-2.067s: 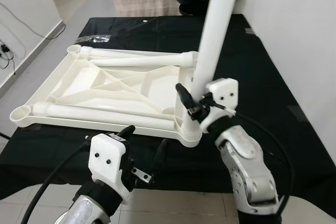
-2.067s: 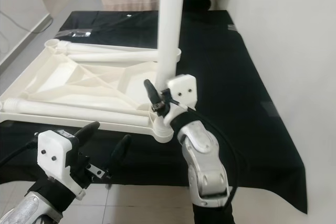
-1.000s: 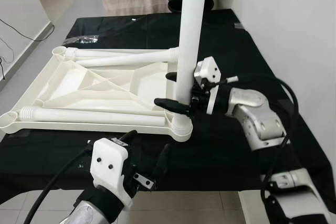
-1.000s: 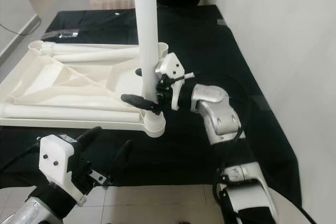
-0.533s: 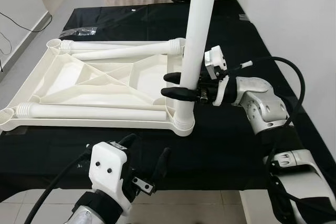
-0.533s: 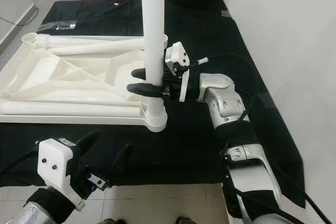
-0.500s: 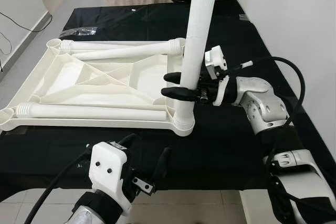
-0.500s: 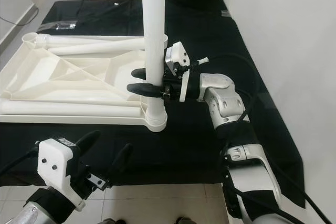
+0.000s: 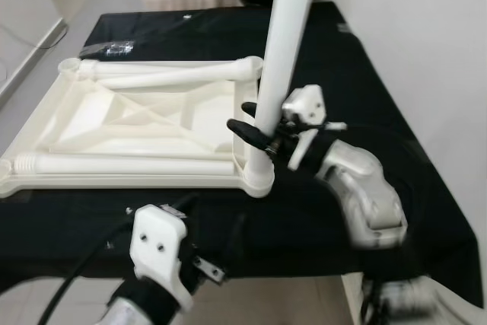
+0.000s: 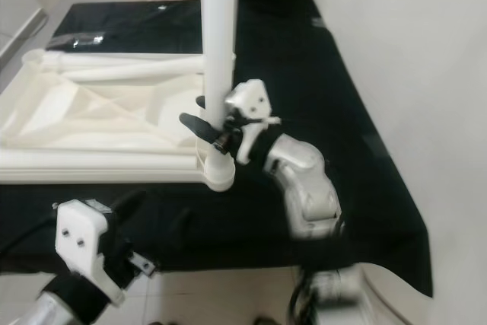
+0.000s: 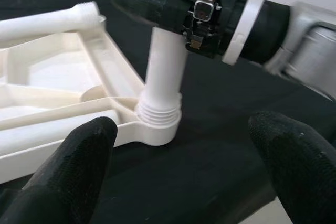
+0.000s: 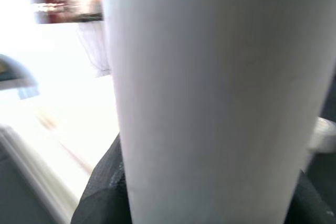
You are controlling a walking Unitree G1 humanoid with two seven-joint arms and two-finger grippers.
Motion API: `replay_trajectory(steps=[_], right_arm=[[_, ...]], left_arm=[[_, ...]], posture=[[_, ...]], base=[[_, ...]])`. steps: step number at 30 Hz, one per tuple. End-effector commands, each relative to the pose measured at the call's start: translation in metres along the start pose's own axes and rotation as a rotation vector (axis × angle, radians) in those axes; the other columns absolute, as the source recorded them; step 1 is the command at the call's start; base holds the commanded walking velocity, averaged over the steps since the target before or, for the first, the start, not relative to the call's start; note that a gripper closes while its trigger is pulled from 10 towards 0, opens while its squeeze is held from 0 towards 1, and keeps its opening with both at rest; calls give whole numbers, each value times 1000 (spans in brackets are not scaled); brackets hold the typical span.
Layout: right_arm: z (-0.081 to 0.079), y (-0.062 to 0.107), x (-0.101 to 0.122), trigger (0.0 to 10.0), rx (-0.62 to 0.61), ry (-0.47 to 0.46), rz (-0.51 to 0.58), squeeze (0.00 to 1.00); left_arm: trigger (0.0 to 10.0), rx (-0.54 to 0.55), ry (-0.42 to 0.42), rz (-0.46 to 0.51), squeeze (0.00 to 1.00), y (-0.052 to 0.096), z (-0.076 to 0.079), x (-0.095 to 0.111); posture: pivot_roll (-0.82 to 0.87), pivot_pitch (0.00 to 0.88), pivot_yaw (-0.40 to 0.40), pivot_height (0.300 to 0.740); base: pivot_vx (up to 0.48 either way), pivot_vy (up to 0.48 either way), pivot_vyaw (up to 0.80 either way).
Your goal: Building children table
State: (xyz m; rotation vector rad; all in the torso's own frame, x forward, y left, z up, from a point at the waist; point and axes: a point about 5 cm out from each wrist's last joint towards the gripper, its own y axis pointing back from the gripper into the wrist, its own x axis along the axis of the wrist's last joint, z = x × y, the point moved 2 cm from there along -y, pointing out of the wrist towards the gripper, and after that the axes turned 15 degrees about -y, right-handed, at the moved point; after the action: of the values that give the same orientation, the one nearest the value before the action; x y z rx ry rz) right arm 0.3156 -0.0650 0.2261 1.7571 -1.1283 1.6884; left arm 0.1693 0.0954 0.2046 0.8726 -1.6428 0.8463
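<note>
The right gripper (image 9: pixel 257 125) still clamps its two black fingers around the upright white plastic table leg (image 9: pixel 283 43), and its silver forearm has swung lower and nearer than half a second ago. The leg stands in the near right corner socket of the upturned white plastic tabletop (image 9: pixel 91 123), which lies on a black cloth-covered table (image 9: pixel 365 97) beside a pale wall. The left gripper (image 11: pixel 178 171), fingers spread, hovers at the table's near edge, just short of that corner.
</note>
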Motion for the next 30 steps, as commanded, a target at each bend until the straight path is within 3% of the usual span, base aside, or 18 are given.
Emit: replay_trajectory(steps=[1, 3, 9, 10, 13, 14, 16, 17, 19, 25, 26, 27, 30], right_arm=[[1, 5, -26, 0, -100, -29, -98, 0], [-12, -4, -27, 0, -46, -50, -85, 0], [-21, -11, -25, 353, -7, -62, -76, 0], [-25, -12, -22, 10000, 7, -60, -69, 0], [-32, -14, -19, 10000, 47, -84, -64, 0], [-35, -15, -14, 10000, 82, -99, -54, 827], [-36, -15, -12, 10000, 105, -109, -47, 827], [-38, -15, -9, 10000, 172, -134, -48, 1000], [-32, -17, -3, 10000, 288, -153, -56, 1000], [-21, -20, 5, 10000, 436, -112, -77, 1000], [-20, -21, 9, 10000, 498, -102, -85, 910], [-18, -22, 13, 10000, 562, -90, -101, 0], [-14, -25, 21, 10000, 662, -73, -131, 0]], left_arm=[[10000, -17, 2, -23, 0, 1, 1, -4], [10000, -13, -4, -19, 0, -2, -1, -4], [10000, -8, -11, -16, 0, -3, -2, -4], [10000, -8, -12, -15, 0, -3, -3, -4], [10000, -10, -13, -14, 0, -3, -3, -3], [10000, -11, -12, -13, 0, -4, -3, -3], [10000, -11, -11, -12, 0, -4, -3, -3], [10000, -11, -10, -12, 0, -4, -2, -3], [10000, -12, -8, -11, 0, -4, -2, -2], [10000, -13, -6, -11, 0, -4, -1, -2], [10000, -12, -5, -11, 0, -4, 0, -1], [10000, -12, -4, -13, 0, -3, 0, -1], [10000, -9, -4, -16, 0, -2, 0, -1]], posture=[[113, 181, 22, 740], [115, 170, 19, 740], [116, 165, 18, 740], [115, 168, 20, 740], [110, 171, 21, 740], [110, 174, 21, 740], [110, 174, 21, 740], [109, 178, 21, 740], [111, 181, 19, 740], [115, 187, 14, 740], [115, 187, 14, 740], [120, 192, 12, 740], [126, 199, 8, 740]], base=[[0, 0, 0], [0, 0, 0], [0, 0, 0], [0, 0, 0], [0, 0, 0], [0, 0, 0], [0, 0, 0], [0, 0, 0], [0, 0, 0], [0, 0, 0], [0, 0, 0], [0, 0, 0], [0, 0, 0]])
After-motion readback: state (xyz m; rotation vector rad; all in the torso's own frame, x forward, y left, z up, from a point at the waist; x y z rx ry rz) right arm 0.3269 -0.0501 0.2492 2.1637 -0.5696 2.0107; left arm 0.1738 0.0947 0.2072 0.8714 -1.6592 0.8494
